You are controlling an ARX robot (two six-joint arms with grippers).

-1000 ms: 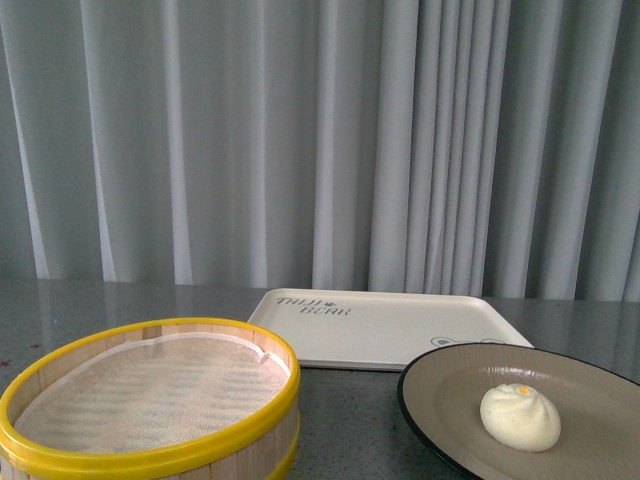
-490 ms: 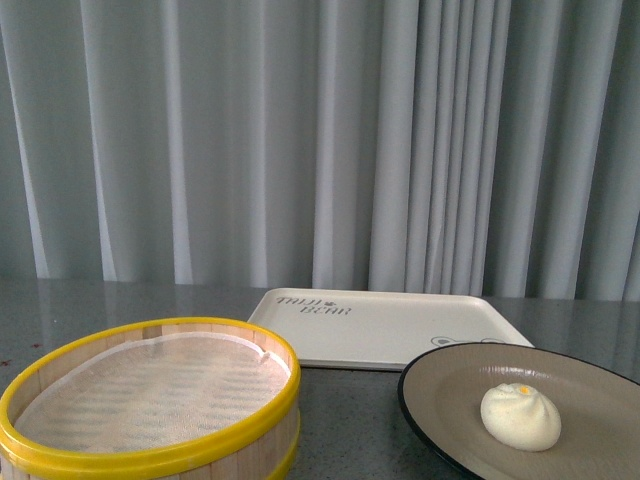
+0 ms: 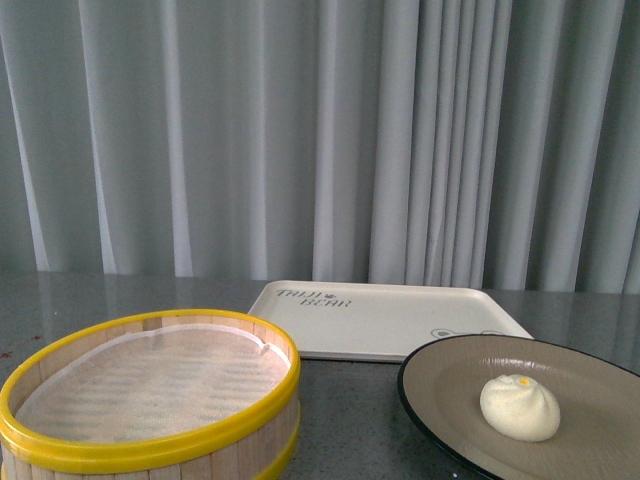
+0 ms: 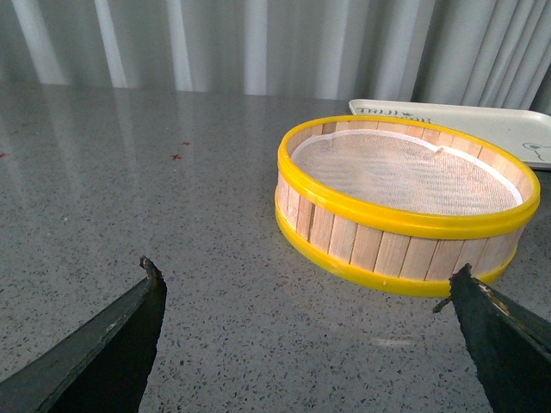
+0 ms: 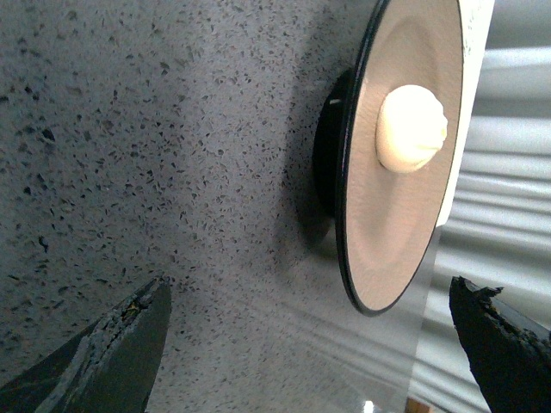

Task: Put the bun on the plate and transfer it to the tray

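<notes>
The cream-white bun (image 3: 519,407) sits on the brown, black-rimmed plate (image 3: 450,380) at the front right of the table; the right wrist view also has the bun (image 5: 411,127) on the plate (image 5: 405,249). Behind the plate lies the cream-white tray (image 3: 385,320), bare, with dark lettering at its left corner. My right gripper (image 5: 310,344) is open, its dark fingertips (image 5: 129,335) wide apart just short of the plate's rim, nothing between them. My left gripper (image 4: 306,310) is open over bare table just short of the steamer basket (image 4: 405,206). Neither gripper shows in the front view.
A yellow-rimmed wooden steamer basket (image 3: 150,400) with a white liner stands at the front left, nothing in it. Grey curtains (image 3: 320,140) hang behind the speckled grey table (image 4: 129,189). A corner of the tray (image 4: 482,125) shows beyond the basket.
The front view has shifted slightly: basket, tray and plate all sit a little higher in the picture. The bun stays on the plate, and no gripper took hold of anything.
</notes>
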